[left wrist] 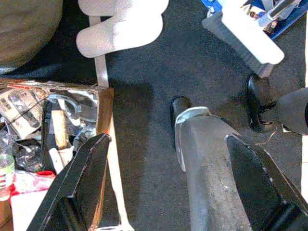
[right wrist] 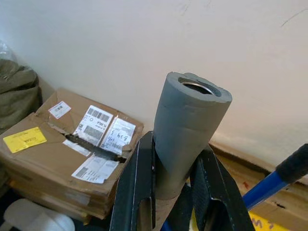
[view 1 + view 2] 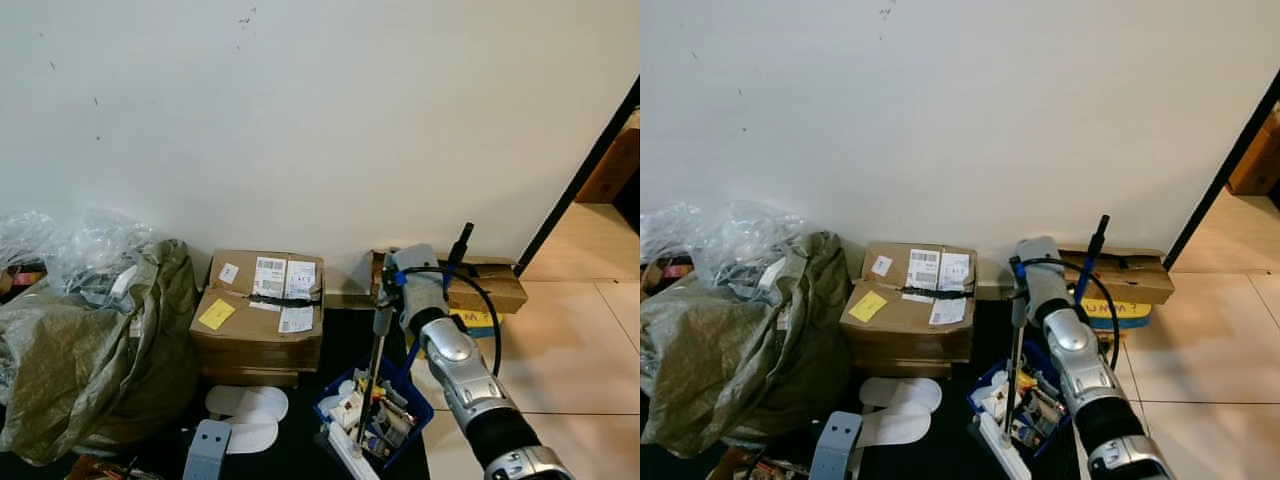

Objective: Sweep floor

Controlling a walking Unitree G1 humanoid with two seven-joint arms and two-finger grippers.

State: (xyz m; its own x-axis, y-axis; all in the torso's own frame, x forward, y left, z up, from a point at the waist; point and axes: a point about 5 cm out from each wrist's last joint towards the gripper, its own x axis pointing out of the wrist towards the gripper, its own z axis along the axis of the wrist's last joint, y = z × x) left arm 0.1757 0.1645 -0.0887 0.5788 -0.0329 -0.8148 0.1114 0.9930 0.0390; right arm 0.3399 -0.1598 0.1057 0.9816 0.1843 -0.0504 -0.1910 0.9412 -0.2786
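Note:
My right gripper (image 3: 392,287) is shut on the grey foam grip (image 2: 185,130) at the top of a broom, its black fingers (image 2: 139,183) clamped on both sides. The metal pole (image 3: 1015,360) runs down, slightly tilted, to the white broom head (image 3: 345,450) with grey bristles (image 1: 245,33), which sits at the edge of a blue basket (image 3: 418,402) on the dark floor mat (image 1: 144,120). Low beside my grey leg (image 1: 207,163), my left gripper (image 1: 168,139) hangs open with nothing in it.
A taped cardboard box (image 3: 260,320) stands against the white wall, with an olive bag (image 3: 100,350) under clear plastic to its left. White slippers (image 3: 248,405) lie before the box. A blue stick with a black grip (image 3: 458,245) leans over flat boxes (image 3: 490,285). Tiled floor (image 3: 570,350) opens right.

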